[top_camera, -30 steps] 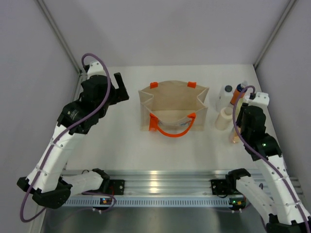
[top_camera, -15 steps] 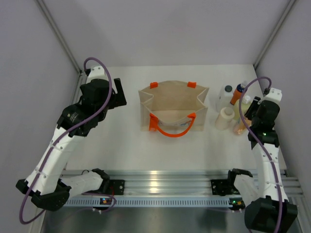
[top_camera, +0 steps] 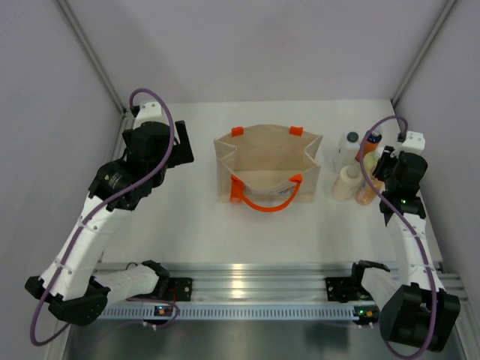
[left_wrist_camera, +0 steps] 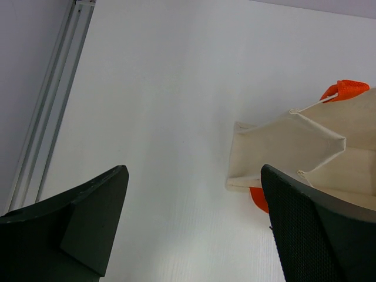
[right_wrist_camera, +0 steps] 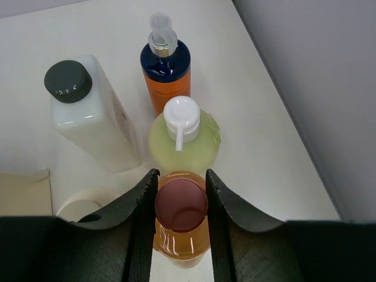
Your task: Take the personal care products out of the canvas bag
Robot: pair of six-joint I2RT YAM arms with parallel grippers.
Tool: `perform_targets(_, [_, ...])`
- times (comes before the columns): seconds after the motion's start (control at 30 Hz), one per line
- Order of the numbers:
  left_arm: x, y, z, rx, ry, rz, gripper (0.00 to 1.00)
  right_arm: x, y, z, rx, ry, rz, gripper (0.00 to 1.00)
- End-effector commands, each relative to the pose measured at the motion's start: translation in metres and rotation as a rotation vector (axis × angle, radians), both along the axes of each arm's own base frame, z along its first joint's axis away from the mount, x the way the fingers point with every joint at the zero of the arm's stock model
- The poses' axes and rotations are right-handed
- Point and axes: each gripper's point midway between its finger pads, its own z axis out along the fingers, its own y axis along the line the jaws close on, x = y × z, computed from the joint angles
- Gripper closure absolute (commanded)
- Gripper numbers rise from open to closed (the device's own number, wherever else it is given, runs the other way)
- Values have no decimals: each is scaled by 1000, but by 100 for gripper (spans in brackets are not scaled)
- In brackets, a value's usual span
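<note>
The beige canvas bag (top_camera: pixel 266 169) with orange handles (top_camera: pixel 264 204) stands mid-table, and its corner shows in the left wrist view (left_wrist_camera: pixel 294 147). To its right are the white bottle with dark cap (right_wrist_camera: pixel 88 111), the orange bottle with clear pump top, the yellow-green bottle with white cap (right_wrist_camera: pixel 183 138) and the cream cylinder (top_camera: pixel 345 182). My right gripper (right_wrist_camera: pixel 181 188) is shut on the upright amber bottle with pink cap (right_wrist_camera: pixel 181 205), right beside the yellow-green one. My left gripper (left_wrist_camera: pixel 194 170) is open and empty, left of the bag.
The table's right edge and side wall (right_wrist_camera: pixel 329 88) run close past the bottles. A metal rail (left_wrist_camera: pixel 47 117) lines the table's left edge. Bare white table (left_wrist_camera: pixel 164 88) lies between my left gripper and the bag.
My right gripper has carried the amber bottle back and left, up against the other bottles. The left arm has barely moved.
</note>
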Motion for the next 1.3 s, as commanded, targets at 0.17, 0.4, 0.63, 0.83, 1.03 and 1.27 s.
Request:
perform_targets(0.17, [4, 5, 4, 23, -11, 23, 1, 11, -8, 65, -88, -197, -3, 60])
perform_targets(0.4, [5, 5, 17, 19, -38, 26, 2, 11, 0, 73, -74, -143, 28, 16])
perform_targets(0.63, [12, 7, 25, 26, -52, 53, 1, 1, 13, 106, -60, -121, 56, 11])
perform_targets(0.83, [21, 11, 34, 40, -71, 107, 1, -33, 38, 140, 11, -91, 97, 1])
perform_targets(1.03, [24, 6, 36, 16, -64, 109, 1, -85, 64, 165, 63, -84, 167, 0])
perform_targets(1.27, [4, 20, 27, 14, -48, 134, 2, -143, 67, 174, 48, -58, 158, 1])
